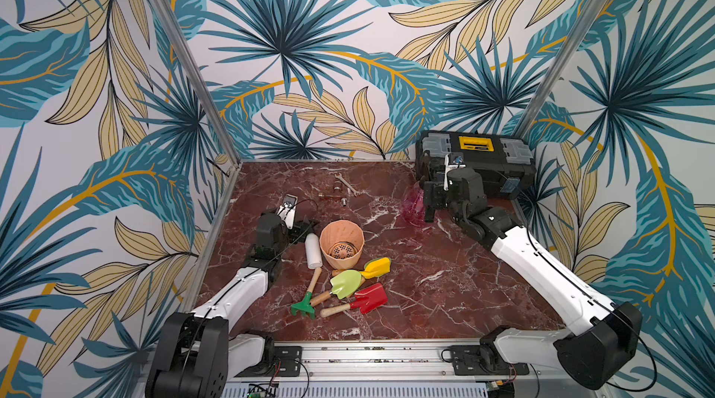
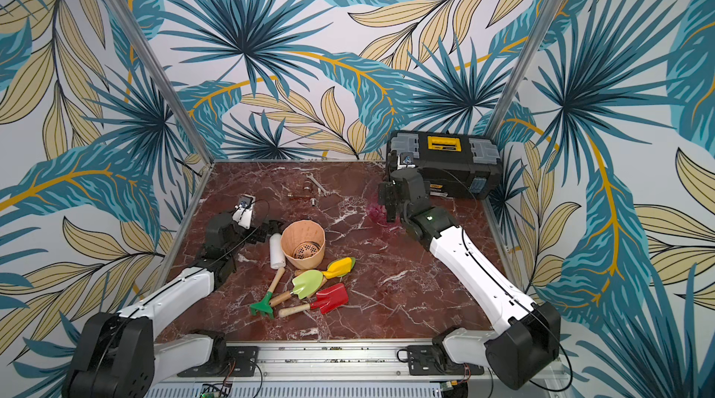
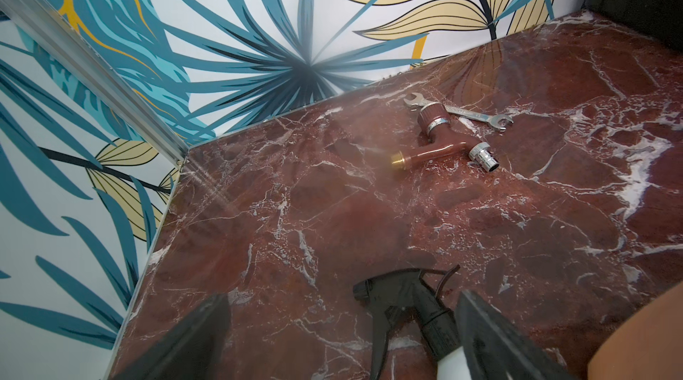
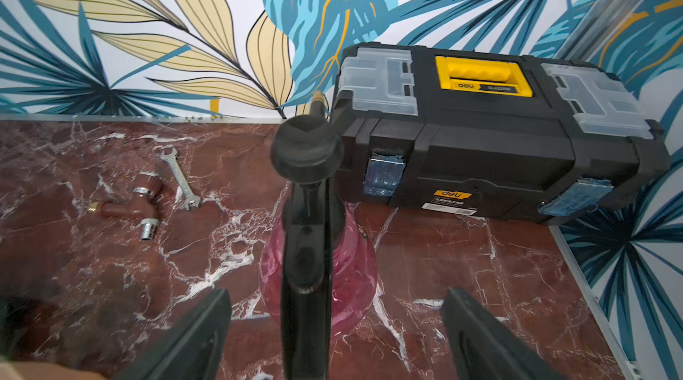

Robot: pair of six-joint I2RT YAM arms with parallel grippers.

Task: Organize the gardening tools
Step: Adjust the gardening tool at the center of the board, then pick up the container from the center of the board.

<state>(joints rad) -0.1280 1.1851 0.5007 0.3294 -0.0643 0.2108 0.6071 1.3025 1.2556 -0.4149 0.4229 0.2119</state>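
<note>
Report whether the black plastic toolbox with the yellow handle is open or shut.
Shut. The black plastic toolbox with the yellow handle has its lid flat on the body with no gap.

Black plastic toolbox with yellow handle (image 1: pixel 476 162) sits in far right corner of red marble tabletop (image 1: pixel 445 280). Silver metal wrench (image 3: pixel 458 112) lies just beside brown tap with brass end (image 3: pixel 443 141). Pink translucent pump sprayer (image 4: pixel 351 274) stands upright near toolbox. White trigger spray bottle (image 1: pixel 313 251) lies against peach ribbed plastic pot (image 1: pixel 341 244).

Glossy marbled tabletop (image 1: pixel 445 291) bears wood-handled red shovel (image 1: pixel 367 298), shiny metal wrench (image 3: pixel 458 113), perhaps plastic pink sprayer (image 4: pixel 351 278).
</note>
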